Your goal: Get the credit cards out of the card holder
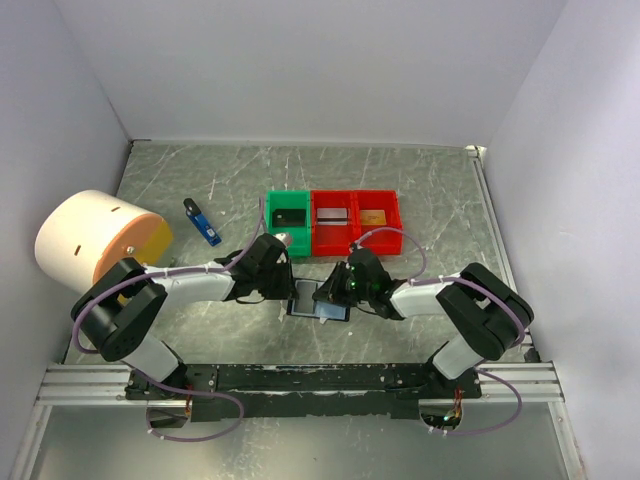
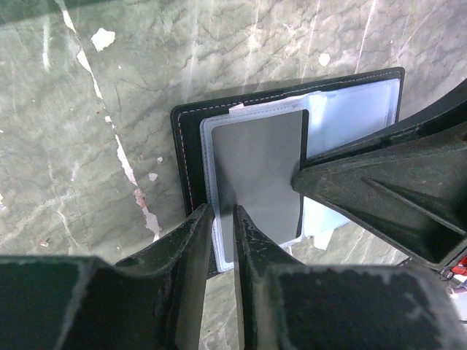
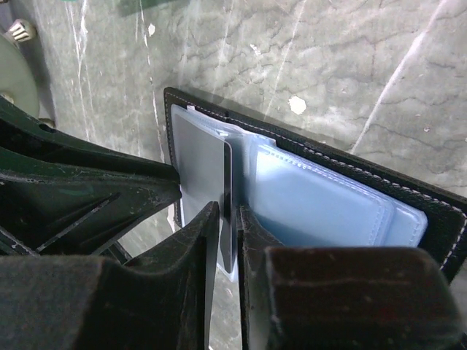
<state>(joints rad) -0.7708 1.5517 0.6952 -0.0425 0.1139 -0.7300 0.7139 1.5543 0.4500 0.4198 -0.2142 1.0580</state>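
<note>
Card holder (image 1: 318, 300), open at 6 o'clock of bins (image 1: 335, 250): left gripper (image 2: 223, 217) at its 9 o'clock part open around a sleeve (image 2: 207, 146), right gripper (image 3: 228, 213) at 3 o'clock clamped on grey card (image 3: 198, 164); best drawn out flat, holder pinned.

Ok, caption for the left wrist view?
Left gripper at edge of a sleeved grey plastic card, open black folding card holder.

We see on the left arm (image 1: 190, 283) and the right arm (image 1: 432, 294) white shells between black joints; thin purple cables (image 1: 392, 231) loop along each one; the left gripper (image 2: 222, 219) and the right gripper (image 3: 228, 215) have matte black fingers (image 2: 186, 255), ribbed, triangular, scuffed grey at the edges.
</note>
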